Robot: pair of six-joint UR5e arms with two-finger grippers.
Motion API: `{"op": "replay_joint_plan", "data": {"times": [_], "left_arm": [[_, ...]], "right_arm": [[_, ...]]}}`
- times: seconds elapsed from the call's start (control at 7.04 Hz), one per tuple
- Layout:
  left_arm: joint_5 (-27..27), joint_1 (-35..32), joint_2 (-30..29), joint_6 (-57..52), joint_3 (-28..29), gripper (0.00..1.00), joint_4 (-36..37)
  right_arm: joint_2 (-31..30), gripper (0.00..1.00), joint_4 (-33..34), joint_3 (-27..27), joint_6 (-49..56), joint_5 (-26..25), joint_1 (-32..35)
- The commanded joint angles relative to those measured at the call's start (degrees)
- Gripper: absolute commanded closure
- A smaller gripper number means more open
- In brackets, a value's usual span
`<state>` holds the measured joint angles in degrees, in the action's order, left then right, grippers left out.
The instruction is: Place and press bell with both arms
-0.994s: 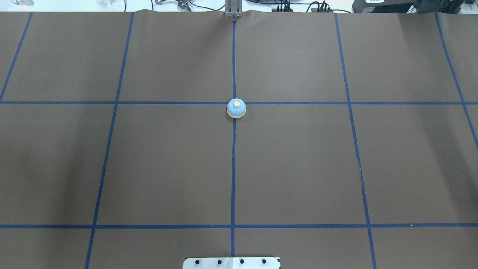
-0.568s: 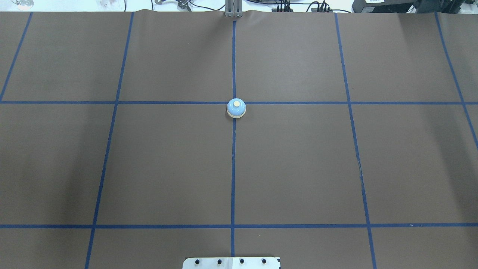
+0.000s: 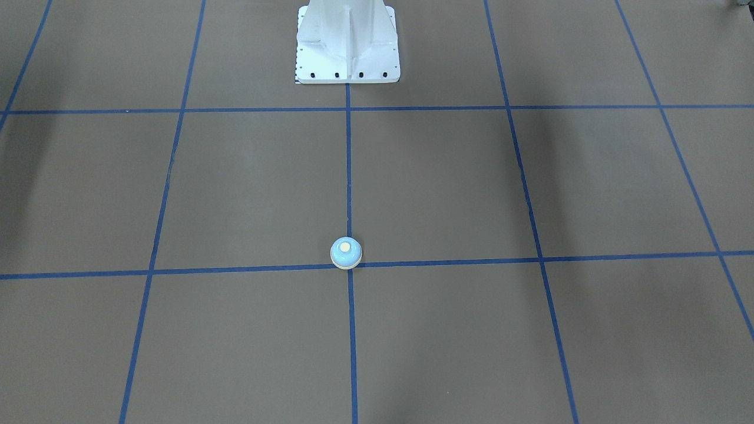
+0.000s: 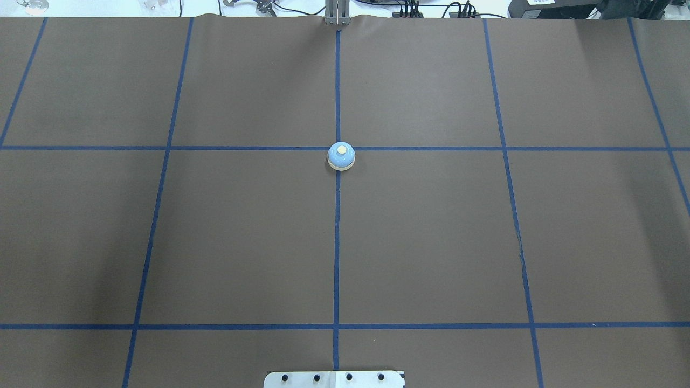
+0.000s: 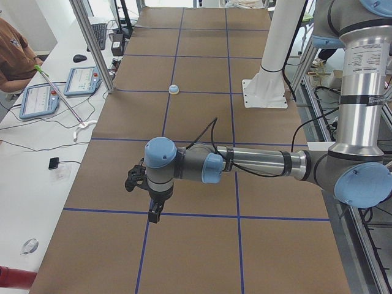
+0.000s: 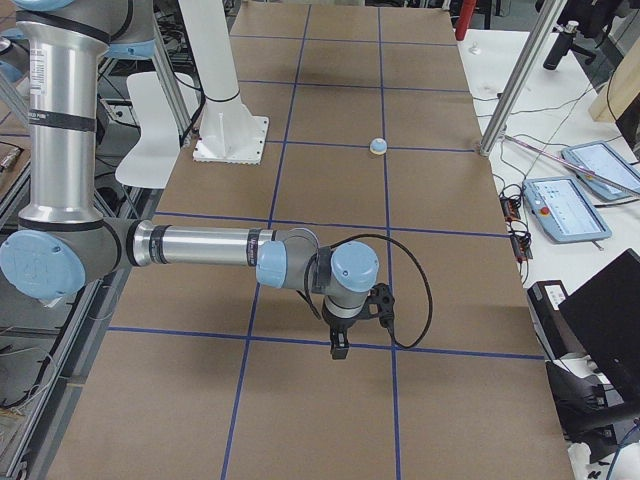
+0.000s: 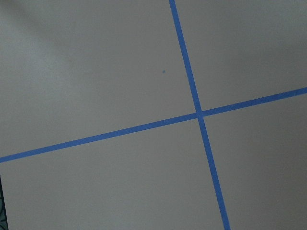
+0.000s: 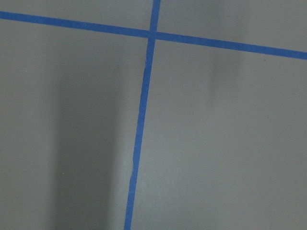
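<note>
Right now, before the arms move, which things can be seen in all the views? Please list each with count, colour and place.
bell: one, light blue with a cream button and rim, upright on the crossing of two tape lines at mid-table
table: one, brown cover, fills both central views
tape lines: several, blue, a grid over the cover
pedestal: one, white, on the centre line at the robot's edge
tablets: two, grey with light screens, on the white bench beside the table
person: one, brown shirt, at that bench, partly cut off
left arm: one, silver and grey with blue caps, stretched high over the table, far from the bell
right arm: one, same colours, well above the other end
</note>
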<state>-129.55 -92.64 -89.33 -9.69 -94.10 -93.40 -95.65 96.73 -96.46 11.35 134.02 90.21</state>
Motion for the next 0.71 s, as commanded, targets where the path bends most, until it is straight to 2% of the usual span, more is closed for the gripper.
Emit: {"op": "replay_joint_plan", "data": {"times": [0.0, 0.57], "left_arm": [[-1.3, 0.0, 0.2, -0.2, 0.8, 0.0, 0.1], [-2.7, 0.1, 0.0, 2.3, 0.5, 0.0, -0.5]], "right_arm": [[0.7, 0.0, 0.0, -0.6, -0.1, 0.7, 0.3], [0.8, 0.0, 0.0, -1.4, -1.7, 0.7, 0.3]]}}
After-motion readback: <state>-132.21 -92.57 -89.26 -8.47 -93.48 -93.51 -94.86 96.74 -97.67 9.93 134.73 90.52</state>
